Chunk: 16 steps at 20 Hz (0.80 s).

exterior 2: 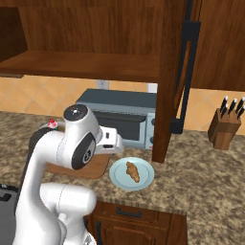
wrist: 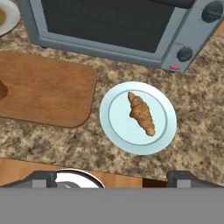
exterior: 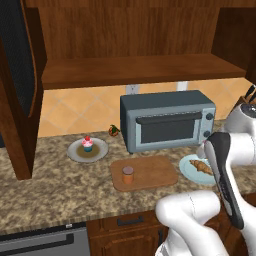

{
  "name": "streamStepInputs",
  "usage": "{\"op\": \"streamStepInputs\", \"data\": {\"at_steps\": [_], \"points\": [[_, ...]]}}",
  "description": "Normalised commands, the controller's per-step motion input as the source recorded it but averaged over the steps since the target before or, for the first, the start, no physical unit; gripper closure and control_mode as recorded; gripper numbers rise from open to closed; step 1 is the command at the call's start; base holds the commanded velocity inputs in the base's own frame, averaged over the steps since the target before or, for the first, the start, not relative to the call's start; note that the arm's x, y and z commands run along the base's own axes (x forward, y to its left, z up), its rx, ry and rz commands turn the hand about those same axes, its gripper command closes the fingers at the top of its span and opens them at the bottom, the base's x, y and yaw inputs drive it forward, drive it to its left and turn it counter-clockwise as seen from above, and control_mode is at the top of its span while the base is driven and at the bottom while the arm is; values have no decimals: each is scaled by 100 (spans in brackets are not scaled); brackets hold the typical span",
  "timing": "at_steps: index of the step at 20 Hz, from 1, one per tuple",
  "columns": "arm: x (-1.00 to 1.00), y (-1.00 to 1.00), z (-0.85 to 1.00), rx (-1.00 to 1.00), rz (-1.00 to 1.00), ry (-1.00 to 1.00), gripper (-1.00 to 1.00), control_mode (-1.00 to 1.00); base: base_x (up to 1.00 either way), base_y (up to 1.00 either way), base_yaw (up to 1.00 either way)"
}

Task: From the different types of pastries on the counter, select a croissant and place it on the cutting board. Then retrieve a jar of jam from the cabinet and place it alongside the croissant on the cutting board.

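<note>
- The croissant (wrist: 141, 113) lies in the middle of a pale blue plate (wrist: 111, 131), set at a slant, with nothing touching it.
- That plate sits on the speckled worktop (exterior: 45, 190) near its front edge, just in front of the grey-blue toaster oven's (exterior: 167, 120) knob end.
- The cutting board (exterior: 150, 172) lies flat beside the plate, close to it but with a strip of granite between them, also in front of the oven.
- The jar of jam (exterior: 128, 175) stands upright on the board, toward the end farthest from the plate.
- The cupcake (exterior: 87, 144) with its cherry sits on a second round plate (exterior: 75, 152) farther along the worktop, well apart from the croissant and nearer the back wall.
- A small red and green thing (exterior: 115, 131) rests by the oven's far corner; I cannot make out what it is.
- The cabinet (exterior: 140, 70) hangs open above, its wide inner shelf bare wood from where I stand.
- A knife block (exterior 2: 225, 128) stands at the far right end of the worktop by the wall.
- The claw (wrist: 113, 177) hangs above the croissant's plate, looking down on it, its two dark tips set wide apart with nothing between them.
</note>
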Motion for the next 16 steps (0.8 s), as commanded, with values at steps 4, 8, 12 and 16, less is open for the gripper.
{"op": "streamStepInputs", "data": {"at_steps": [4,8,12,16], "points": [[12,-17,1,0,0,0,-100,-100,0,0,0],[24,-22,0,-2,7,0,-100,-100,0,0,0],[23,-37,0,0,13,5,-100,-100,0,0,0],[28,-15,-2,-1,15,14,-100,-100,0,0,0]]}}
